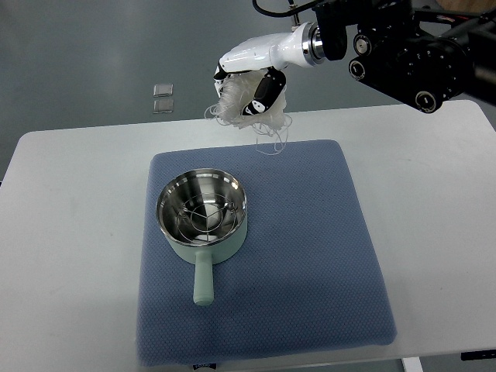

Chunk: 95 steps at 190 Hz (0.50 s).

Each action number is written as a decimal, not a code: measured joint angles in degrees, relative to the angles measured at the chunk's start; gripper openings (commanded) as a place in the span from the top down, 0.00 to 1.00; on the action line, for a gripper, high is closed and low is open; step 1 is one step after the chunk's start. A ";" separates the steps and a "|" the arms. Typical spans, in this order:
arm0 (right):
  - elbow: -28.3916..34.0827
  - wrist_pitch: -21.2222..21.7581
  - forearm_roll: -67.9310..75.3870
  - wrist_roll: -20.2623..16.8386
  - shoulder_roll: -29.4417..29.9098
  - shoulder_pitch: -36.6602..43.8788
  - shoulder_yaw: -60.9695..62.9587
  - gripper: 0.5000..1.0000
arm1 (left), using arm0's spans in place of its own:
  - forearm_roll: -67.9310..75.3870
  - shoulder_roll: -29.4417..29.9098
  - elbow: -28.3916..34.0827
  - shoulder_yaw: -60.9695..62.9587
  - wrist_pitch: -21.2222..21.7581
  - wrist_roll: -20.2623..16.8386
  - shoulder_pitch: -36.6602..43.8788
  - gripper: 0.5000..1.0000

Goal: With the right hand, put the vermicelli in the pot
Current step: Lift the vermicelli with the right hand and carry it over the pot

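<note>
Vermicelli (252, 105) held above a white table (70, 201).
Right hand (249, 74), glossy white with black joints, is closed around the pale tangled strands beyond a blue textured mat (310, 256); the pot (203, 213), mint-green outside and steel-lined, sits on the mat. Grey floor behind.

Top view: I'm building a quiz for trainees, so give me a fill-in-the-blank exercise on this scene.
1. The right robot hand grips a bundle of white ____.
2. The pot stands on a ____ mat.
3. The pot's handle is pale ____.
Missing words: vermicelli; blue; green.
</note>
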 measured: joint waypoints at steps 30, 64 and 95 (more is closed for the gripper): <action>2.40 1.09 0.02 0.86 1.92 2.63 0.01 1.00 | 0.00 0.00 0.00 -0.02 0.00 0.00 0.00 0.00; 3.37 1.44 0.15 0.93 4.66 5.28 0.01 1.00 | 0.00 0.00 0.00 -0.02 -0.01 0.00 0.00 0.00; 3.58 1.74 0.15 0.98 7.00 6.94 -0.03 1.00 | 0.00 0.00 0.00 0.01 -0.03 0.00 0.00 0.00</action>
